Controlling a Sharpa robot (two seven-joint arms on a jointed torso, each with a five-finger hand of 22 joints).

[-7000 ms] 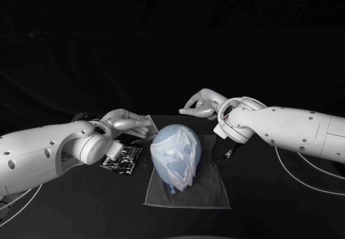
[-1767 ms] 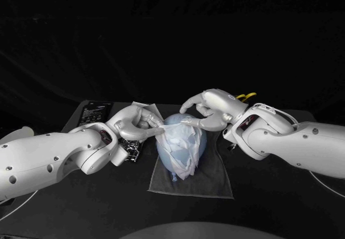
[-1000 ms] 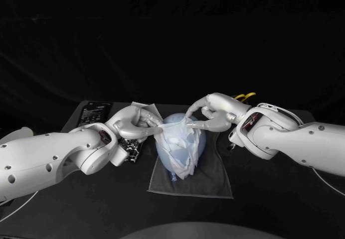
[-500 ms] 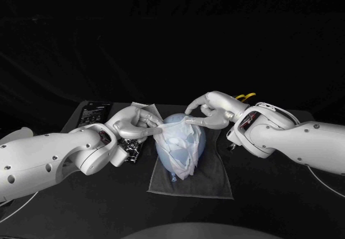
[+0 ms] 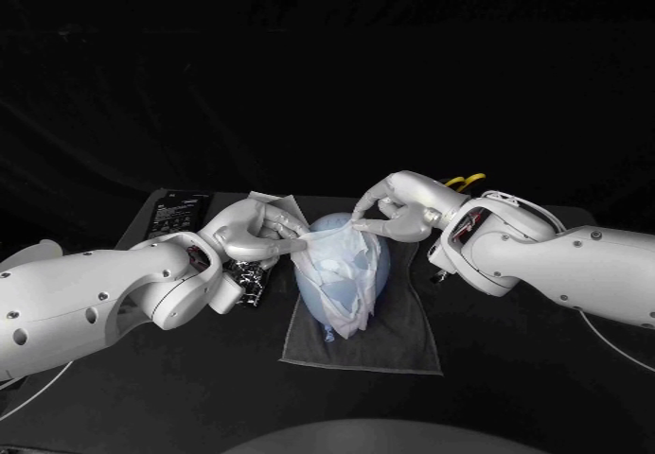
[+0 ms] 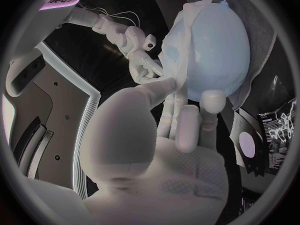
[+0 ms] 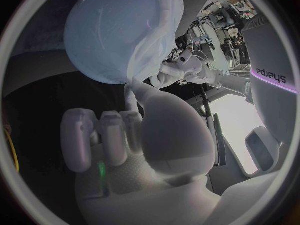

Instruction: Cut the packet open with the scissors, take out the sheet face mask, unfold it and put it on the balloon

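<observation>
Left hand (image 5: pixel 256 230): pinches one upper edge of the thin white sheet face mask (image 5: pixel 345 255).
Right hand (image 5: pixel 393 206): pinches the opposite edge.
Pale blue balloon (image 5: pixel 311 298): under the mask, on grey cloth (image 5: pixel 396 345).

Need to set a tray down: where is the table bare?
Bare table lies between the cloth and the robot, and off its near right corner. Crowded: left hand and right hand pinch the mask over the balloon.
</observation>
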